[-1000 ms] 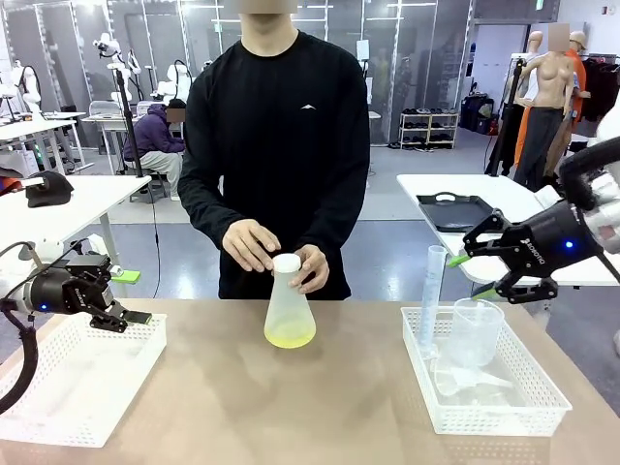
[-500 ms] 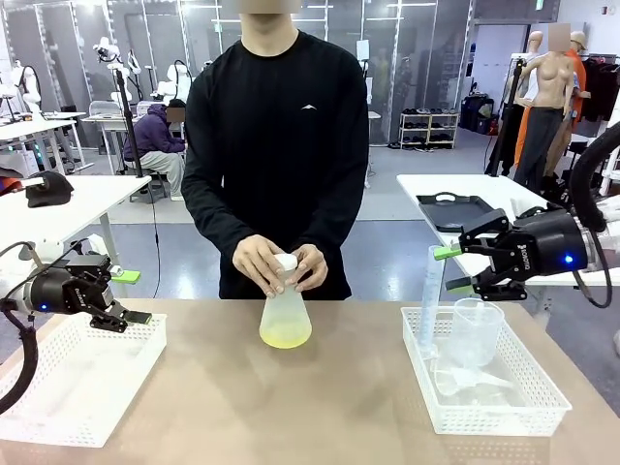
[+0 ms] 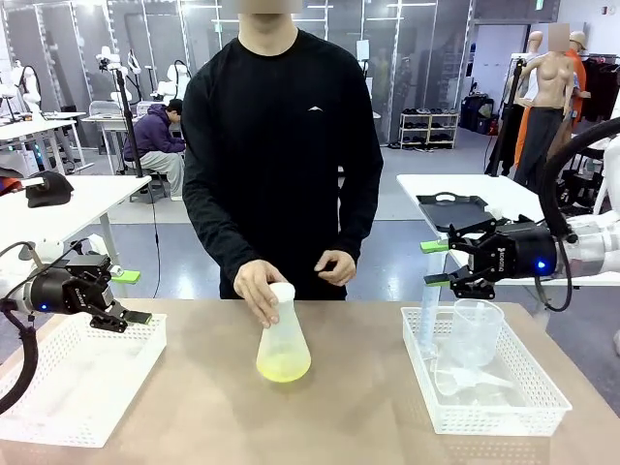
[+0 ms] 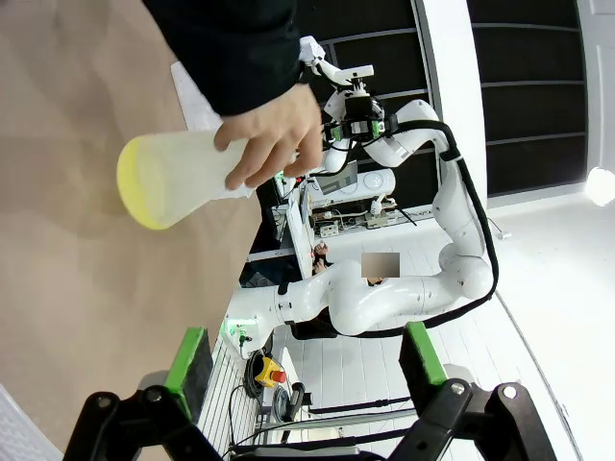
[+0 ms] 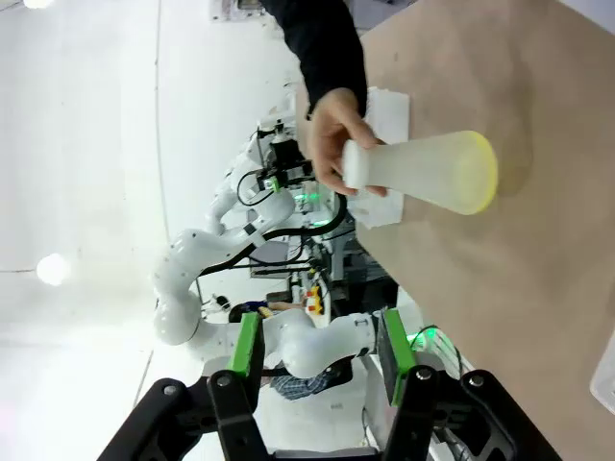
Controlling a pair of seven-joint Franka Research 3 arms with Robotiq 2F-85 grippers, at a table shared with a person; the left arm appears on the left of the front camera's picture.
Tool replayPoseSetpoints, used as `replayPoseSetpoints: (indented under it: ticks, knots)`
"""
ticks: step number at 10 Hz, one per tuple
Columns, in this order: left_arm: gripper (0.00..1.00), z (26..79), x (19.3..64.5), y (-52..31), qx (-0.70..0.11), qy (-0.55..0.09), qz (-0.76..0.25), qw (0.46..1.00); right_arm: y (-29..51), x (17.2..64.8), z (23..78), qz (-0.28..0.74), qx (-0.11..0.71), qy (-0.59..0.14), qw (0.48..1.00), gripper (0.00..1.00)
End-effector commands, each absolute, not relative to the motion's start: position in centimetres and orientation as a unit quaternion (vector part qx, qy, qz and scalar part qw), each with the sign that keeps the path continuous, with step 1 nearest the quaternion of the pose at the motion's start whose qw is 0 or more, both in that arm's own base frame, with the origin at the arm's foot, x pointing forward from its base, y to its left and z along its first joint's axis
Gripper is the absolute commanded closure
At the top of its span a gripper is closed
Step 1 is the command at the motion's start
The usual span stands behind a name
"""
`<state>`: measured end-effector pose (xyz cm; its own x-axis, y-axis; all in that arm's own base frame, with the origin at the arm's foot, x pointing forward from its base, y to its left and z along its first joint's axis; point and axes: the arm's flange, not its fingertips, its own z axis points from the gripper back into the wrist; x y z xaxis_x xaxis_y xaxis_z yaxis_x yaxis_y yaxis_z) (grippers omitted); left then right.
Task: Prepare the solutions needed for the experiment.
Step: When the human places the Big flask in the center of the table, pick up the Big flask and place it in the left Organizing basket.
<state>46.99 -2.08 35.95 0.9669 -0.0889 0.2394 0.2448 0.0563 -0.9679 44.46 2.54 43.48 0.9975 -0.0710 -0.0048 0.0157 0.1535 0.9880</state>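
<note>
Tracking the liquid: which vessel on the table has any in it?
The conical flask mid-table, in the person's hand: yellow-green liquid pools in its base. Beaker and cylinder in the basket look empty.

The worktop [image 3: 194,417] looks smooth, matt and tan. The flask [image 3: 284,325] on it is frosted, cloudy plastic; the liquid [image 3: 283,366] inside is translucent yellow-green. The basket at nine o'clock [image 3: 58,407] and the basket at three o'clock [image 3: 528,402] are white plastic mesh. The beaker [image 3: 477,329] is clear and glossy. The person's sleeve [image 3: 208,194] is matt black cloth. My jaws are matt black, their pads [image 4: 189,370] green and rubbery-looking.
</note>
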Motion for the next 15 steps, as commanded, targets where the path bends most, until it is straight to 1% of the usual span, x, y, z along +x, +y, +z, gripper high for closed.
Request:
replayPoseSetpoints:
  ticks: [1, 3, 5, 6, 13, 14, 15]
  knots:
    - [0.00, 36.1, 47.0, -2.1, -0.676, -0.060, -0.120, 0.725, 2.3, 45.5, 42.9, -0.023, 0.671, -0.012, 0.741, 0.39]
    - [0.00, 36.1, 47.0, -2.1, -0.676, -0.060, -0.120, 0.725, 2.3, 45.9, 42.2, -0.024, 0.676, -0.008, 0.736, 0.39]
    - [0.00, 36.1, 47.0, -2.1, -0.676, -0.060, -0.120, 0.725, 2.5, 45.8, 42.1, -0.041, 0.678, -0.021, 0.733, 0.39]
    - [0.00, 36.1, 47.0, -2.1, -0.676, -0.060, -0.120, 0.725, 2.4, 45.4, 42.0, -0.036, 0.668, 0.001, 0.743, 0.39]
    - [0.00, 35.9, 47.0, -2.1, -0.677, -0.058, -0.115, 0.724, 2.4, 45.4, 42.0, -0.036, 0.668, 0.001, 0.743, 0.39]
    - [0.00, 36.2, 47.6, -3.7, -0.679, -0.055, -0.143, 0.718, 2.4, 45.4, 42.0, -0.036, 0.668, 0.001, 0.743, 0.39]
    - [0.00, 37.1, 47.7, -5.2, -0.669, -0.082, -0.182, 0.716, 2.4, 45.4, 42.0, -0.036, 0.668, 0.001, 0.743, 0.39]
